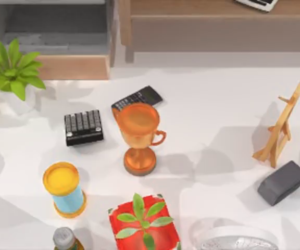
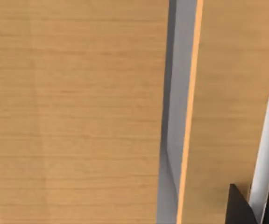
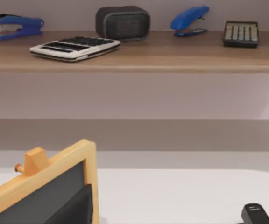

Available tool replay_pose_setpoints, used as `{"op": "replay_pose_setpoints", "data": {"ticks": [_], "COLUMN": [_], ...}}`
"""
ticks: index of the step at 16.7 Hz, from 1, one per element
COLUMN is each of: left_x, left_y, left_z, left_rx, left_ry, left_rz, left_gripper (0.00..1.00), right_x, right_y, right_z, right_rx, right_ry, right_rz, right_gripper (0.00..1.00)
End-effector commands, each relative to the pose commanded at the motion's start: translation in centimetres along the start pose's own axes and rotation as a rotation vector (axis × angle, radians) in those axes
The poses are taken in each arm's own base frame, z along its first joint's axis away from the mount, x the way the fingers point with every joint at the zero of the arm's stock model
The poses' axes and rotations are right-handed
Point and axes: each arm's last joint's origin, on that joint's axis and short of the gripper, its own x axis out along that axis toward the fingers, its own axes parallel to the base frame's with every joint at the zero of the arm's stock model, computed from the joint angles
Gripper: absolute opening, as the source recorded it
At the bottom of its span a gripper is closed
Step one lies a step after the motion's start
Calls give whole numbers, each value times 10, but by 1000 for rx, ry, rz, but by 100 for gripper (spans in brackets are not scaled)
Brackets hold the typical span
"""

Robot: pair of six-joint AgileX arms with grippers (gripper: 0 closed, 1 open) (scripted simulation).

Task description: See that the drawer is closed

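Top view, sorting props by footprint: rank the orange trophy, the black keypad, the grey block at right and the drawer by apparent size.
1. drawer
2. orange trophy
3. grey block and black keypad: look alike, so unranked.

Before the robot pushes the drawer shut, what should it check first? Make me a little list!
1. Is the wide drawer with the light tan wooden front still open? Yes, its grey floor shows in the top view: not ok yet.
2. Is anything inside the drawer that could jam? The visible grey floor looks bare: ok.
3. Is the leafy green plant in the white pot clear of the drawer front? It stands close beside the left end: cannot tell.
4. Is the black keypad out of the way? It lies apart on the white table: ok.
5. Is the left arm lined up? Its wrist view faces tan wood very close: cannot tell.
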Motion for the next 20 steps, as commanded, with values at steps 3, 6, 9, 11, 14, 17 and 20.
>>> {"op": "replay_pose_setpoints", "data": {"ticks": [3, 6, 9, 11, 14, 17, 20], "left_x": [21, 46, 59, 59, 59, 59, 59], "left_y": [1, 2, 1, 1, 1, 1, 1], "left_z": [-1, 0, 1, 1, 1, 1, 1], "left_rx": [1, 0, -1, -1, -1, -1, -1], "left_ry": [-3, -2, 0, 0, 0, 0, 0], "left_rz": [4, 5, -1, -1, -1, -1, -1], "left_gripper": [0, 0, 0, 0, 8, 30, 53], "right_x": [0, 0, 0, 0, 0, 0, 0], "right_y": [0, 0, 0, 0, 0, 0, 0], "right_z": [0, 0, 0, 0, 0, 0, 0], "right_rx": [0, 0, 0, 0, 0, 0, 0], "right_ry": [0, 0, 0, 0, 0, 0, 0], "right_rz": [0, 0, 0, 0, 0, 0, 0], "right_gripper": [100, 100, 100, 100, 100, 100, 100]}}
